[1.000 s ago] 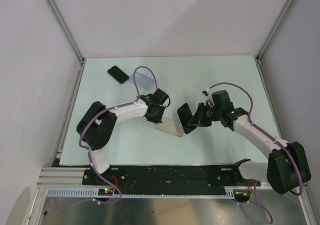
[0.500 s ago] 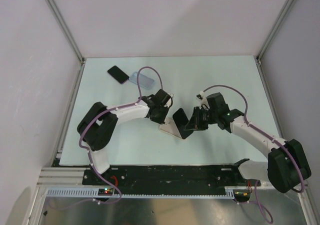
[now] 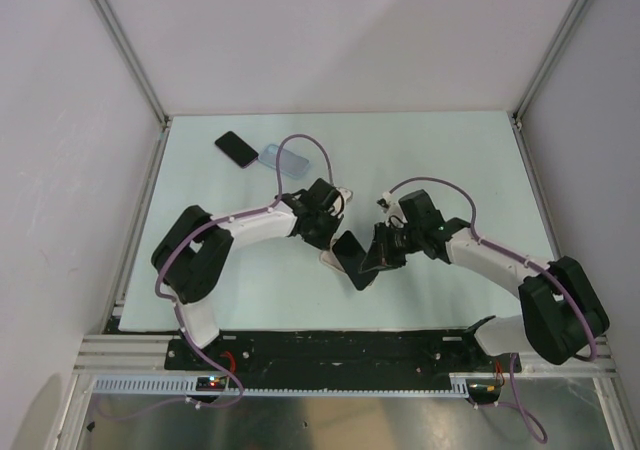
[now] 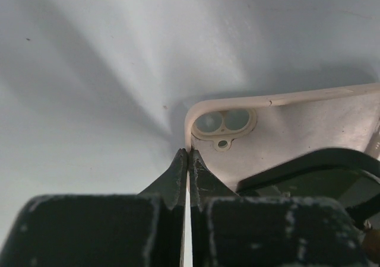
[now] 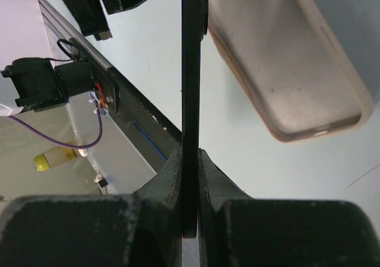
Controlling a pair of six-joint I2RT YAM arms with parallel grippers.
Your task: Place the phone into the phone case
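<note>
— Since a second ago the right gripper [image 5: 190, 154] has carried its phone [image 5: 191, 71] leftward, up to the pale pink case [image 4: 309, 130].
— And across the table [image 3: 450, 150], from the left?
— Far back on the left a second black phone [image 3: 236, 148] lies flat. The light blue case [image 3: 283, 160] is just beside it on its right, with neither arm near it.
— Then the left gripper [image 4: 187, 154]?
— Its fingers are clenched together, tips at the camera-hole corner of the pink case's rim. Whether they nip that rim I cannot tell.
— And the right?
— Its fingers clamp the black phone edge-on, tilted over the pink case, which lies on the table.
</note>
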